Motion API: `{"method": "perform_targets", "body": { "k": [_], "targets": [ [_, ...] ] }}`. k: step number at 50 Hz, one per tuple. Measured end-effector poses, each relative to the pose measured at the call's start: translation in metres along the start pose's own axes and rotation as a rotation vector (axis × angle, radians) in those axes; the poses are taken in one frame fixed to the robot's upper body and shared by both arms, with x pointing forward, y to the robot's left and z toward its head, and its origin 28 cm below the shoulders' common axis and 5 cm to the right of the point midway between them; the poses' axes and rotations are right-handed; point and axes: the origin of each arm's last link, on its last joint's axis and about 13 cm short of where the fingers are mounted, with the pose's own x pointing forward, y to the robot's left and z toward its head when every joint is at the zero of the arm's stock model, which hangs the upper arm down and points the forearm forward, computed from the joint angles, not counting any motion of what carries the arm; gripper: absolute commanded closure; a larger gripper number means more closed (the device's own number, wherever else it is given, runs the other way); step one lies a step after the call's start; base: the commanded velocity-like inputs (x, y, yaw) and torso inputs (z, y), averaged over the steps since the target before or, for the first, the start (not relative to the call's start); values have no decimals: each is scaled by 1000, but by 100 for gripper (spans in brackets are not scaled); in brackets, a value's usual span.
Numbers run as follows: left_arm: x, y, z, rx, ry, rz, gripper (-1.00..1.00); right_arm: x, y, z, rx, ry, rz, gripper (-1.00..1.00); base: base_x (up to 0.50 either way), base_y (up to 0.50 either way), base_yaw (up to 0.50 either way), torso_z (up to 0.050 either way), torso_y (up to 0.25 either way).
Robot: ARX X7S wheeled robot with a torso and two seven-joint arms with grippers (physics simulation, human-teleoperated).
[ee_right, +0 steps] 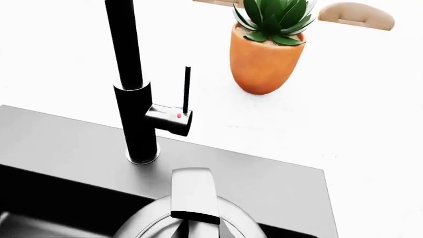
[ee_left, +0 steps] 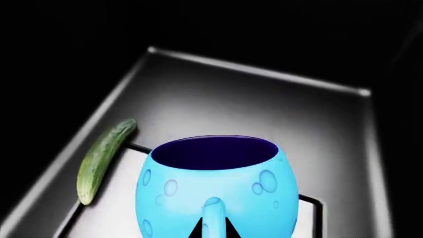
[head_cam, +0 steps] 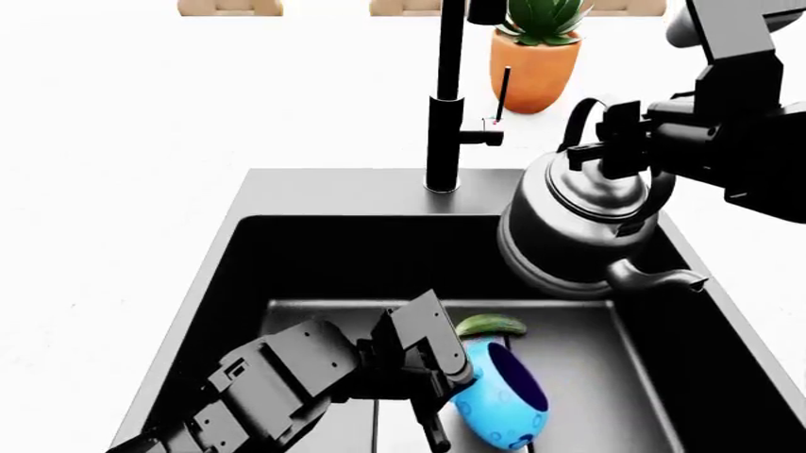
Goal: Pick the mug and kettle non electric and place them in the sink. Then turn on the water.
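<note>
Your left gripper (head_cam: 435, 392) grasps the mug (head_cam: 501, 396) low inside the sink (head_cam: 327, 193); your right gripper (head_cam: 613, 142) grips the kettle (head_cam: 573, 226) hanging beneath it

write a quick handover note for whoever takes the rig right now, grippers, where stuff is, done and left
Left gripper: shut on the handle of the round bright-blue mug, low inside the black rectangular sink, beside a green cucumber; whether the mug rests on the floor cannot be told.
Right gripper: shut on the arched handle of the squat dark grey metal kettle, held tilted above the sink's right rear.
Done: both picked up, mug brought into the sink.
Left: release the mug, lower and release the kettle, then flip the lever on the tall black faucet.
</note>
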Motion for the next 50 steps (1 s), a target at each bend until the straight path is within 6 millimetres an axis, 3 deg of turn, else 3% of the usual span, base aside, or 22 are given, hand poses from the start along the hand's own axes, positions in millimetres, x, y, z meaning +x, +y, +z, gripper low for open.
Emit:
{"method": "perform_targets", "body": {
  "k": [1,2,28,50],
  "targets": [
    [0,0,0,0,0,-1,100,0,0,0,0,0,0,100,17,7,-2,0,0],
    [0,0,0,0,1,-1,-100,0,0,0,1,0,0,100,17,8,-2,0,0],
    [-4,-1,2,-19,-37,-6,-100,-3,0,0,-2,-5,-5,100,5,6,2,0,0],
    [-44,13,8,-79,-220,133,-100,1,3,-3,0,-4,9,100,0,0,0,0,0]
  ]
}}
